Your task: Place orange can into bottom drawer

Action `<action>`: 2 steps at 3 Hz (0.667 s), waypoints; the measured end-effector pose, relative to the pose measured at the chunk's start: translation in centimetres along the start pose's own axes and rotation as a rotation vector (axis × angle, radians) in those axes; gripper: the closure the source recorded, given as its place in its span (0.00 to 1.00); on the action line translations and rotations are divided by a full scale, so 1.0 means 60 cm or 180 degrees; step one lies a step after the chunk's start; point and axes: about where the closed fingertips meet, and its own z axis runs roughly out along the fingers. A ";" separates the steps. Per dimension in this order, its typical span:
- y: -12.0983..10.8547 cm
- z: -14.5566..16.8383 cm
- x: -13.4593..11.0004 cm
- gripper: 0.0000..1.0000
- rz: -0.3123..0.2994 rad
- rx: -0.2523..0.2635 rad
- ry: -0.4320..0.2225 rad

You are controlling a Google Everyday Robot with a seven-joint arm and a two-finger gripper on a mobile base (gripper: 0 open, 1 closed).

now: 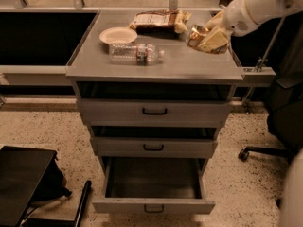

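The orange can [195, 33] is a shiny golden-orange can held tilted just above the right rear of the grey cabinet top [189, 65]. My gripper [208, 38] comes in from the upper right on a white arm and is shut on the can. The bottom drawer [154, 205] is the lowest and deepest of three. It is pulled out, and its inside shows dark and bare. The gripper is high above it and off to the right.
A clear water bottle [136, 53] lies on the cabinet top, with a pale plate [118, 34] and a brown-and-white snack bag [158, 20] behind it. The two upper drawers are slightly ajar. An office chair [279, 126] stands at the right and a black case [23, 183] at the lower left.
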 end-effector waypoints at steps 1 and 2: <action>0.070 -0.116 -0.018 1.00 0.0143 0.0414 -0.0410; 0.070 -0.115 -0.018 1.00 0.0143 0.0409 -0.0409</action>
